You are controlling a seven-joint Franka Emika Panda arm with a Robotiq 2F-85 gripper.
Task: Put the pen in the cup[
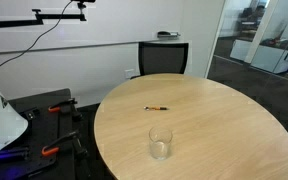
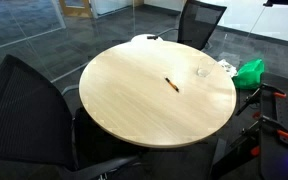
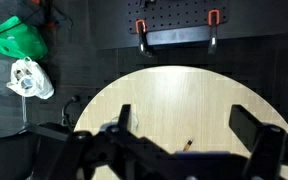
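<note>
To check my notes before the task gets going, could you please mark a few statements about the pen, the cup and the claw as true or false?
1. The pen lies on the round table, outside the cup. True.
2. The cup lies on its side. False: it stands upright in both exterior views.
3. The claw is shut on the pen. False: in the wrist view its fingers stand wide apart and hold nothing.
4. The pen and the cup are apart, not touching. True.
5. A black chair stands at the far edge of the table in an exterior view. True.
</note>
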